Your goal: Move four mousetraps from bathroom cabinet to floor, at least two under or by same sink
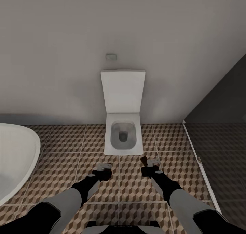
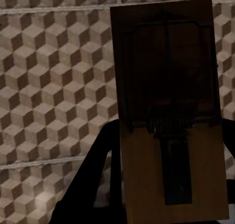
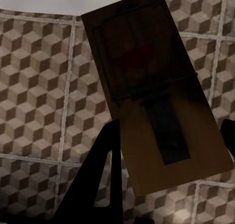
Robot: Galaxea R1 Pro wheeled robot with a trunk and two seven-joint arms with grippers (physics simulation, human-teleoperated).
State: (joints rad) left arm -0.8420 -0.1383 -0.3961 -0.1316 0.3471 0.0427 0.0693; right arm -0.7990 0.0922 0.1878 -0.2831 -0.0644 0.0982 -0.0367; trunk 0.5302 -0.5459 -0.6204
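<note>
Your left gripper (image 1: 104, 166) pinches a mousetrap (image 2: 169, 111), the board's long axis running out along the fingers over the bathroom floor (image 1: 68, 148). Your right gripper (image 1: 150, 163) clamps another mousetrap (image 3: 154, 91) likewise, slightly skewed. Both hang before the toilet (image 1: 123, 124), so each trap sits equally near the tiles.

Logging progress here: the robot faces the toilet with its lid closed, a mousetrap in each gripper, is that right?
Not quite: the head view shows the toilet with its lid raised and the bowl open. The rest holds: the left gripper and the right gripper each carry a mousetrap.
</note>
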